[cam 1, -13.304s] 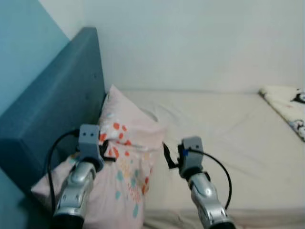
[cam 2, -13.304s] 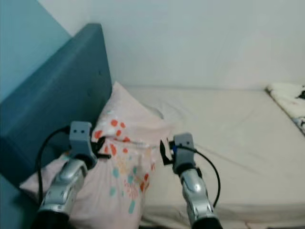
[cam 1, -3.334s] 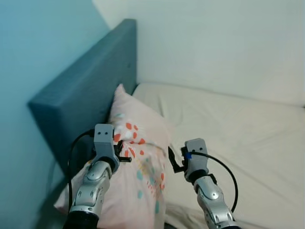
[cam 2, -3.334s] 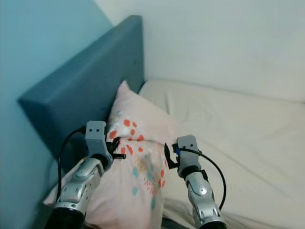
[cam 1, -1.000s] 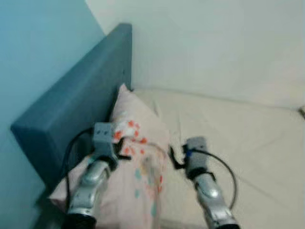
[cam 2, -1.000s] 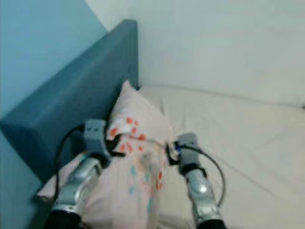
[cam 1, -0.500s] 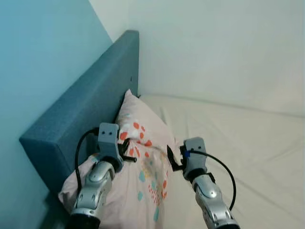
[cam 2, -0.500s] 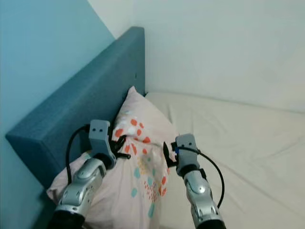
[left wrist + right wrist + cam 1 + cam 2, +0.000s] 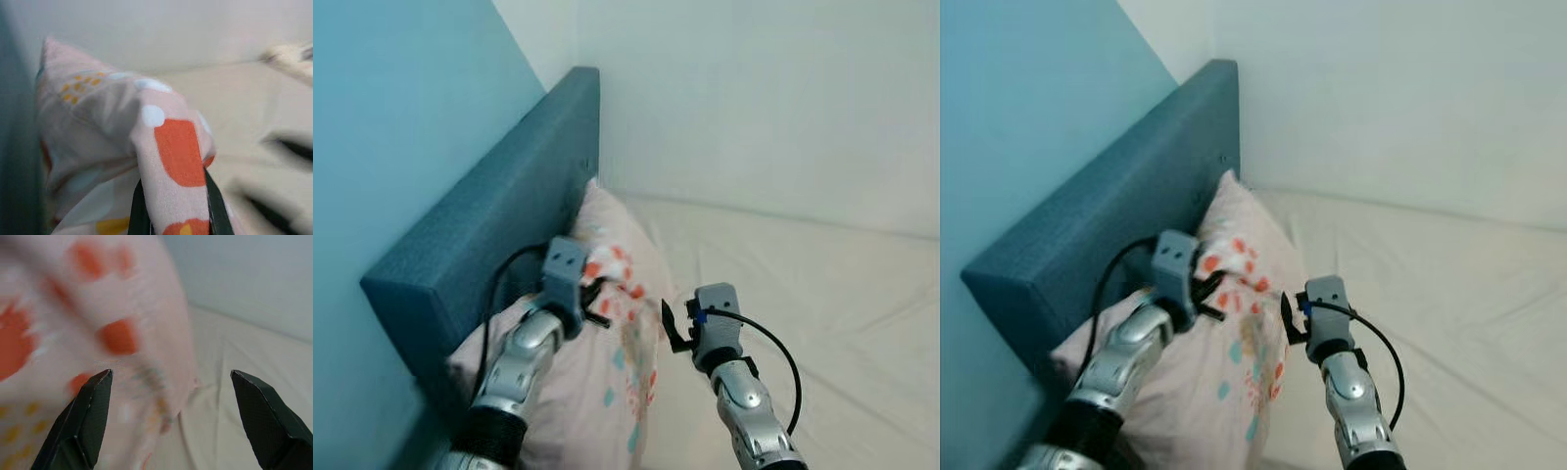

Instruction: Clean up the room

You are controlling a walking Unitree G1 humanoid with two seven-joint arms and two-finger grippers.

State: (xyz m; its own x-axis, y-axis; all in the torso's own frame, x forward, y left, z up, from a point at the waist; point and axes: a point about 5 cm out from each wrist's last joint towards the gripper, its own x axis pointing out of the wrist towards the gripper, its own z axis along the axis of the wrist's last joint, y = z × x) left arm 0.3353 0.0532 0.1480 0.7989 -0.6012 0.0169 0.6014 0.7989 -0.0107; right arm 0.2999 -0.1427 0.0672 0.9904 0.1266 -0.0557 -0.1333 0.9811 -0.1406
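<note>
Pillow (image 9: 607, 382) comes first, close to us: it is pink with orange, teal and yellow spots, and it lies at the head end of the bed (image 9: 822, 294), leaning on the blue headboard (image 9: 489, 245). Our left pincer (image 9: 602, 305) is clenched on a fold of the pillow's cloth; in the left wrist view we see the spotted cloth pinched between its two fingers (image 9: 138, 215). Our right pincer (image 9: 1287, 319) hangs just beside the pillow's right edge with its fingers (image 9: 85, 418) spread wide and nothing in them. Past the pillow, the bed has a cream sheet with soft creases. Farther back, a pale wall (image 9: 754, 98) meets a light blue wall (image 9: 401, 108) in the corner behind the headboard.
</note>
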